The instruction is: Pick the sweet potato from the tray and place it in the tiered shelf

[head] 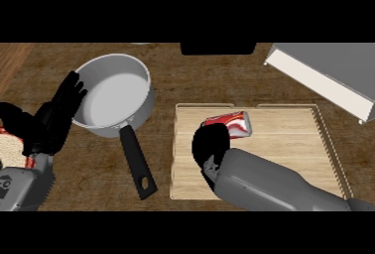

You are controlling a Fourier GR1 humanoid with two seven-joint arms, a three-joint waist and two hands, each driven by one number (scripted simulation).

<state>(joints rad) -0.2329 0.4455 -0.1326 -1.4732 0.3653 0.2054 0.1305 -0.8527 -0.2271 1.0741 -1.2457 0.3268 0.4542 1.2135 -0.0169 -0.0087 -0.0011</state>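
Your right robot hand (209, 144) curls over the sweet potato (233, 123) on the pale wooden tray (293, 144); it may slip while lifting toward the white tiered shelf (322, 74).

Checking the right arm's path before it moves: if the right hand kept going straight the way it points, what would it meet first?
The right hand points up the tray at the red-and-white object, apparently already touching it; contact is hard to judge from above.

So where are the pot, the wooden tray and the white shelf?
pot (110, 94), head view, on its grey inner floor.
wooden tray (293, 144), head view, on its bare board.
white shelf (322, 82), head view, on its front edge.
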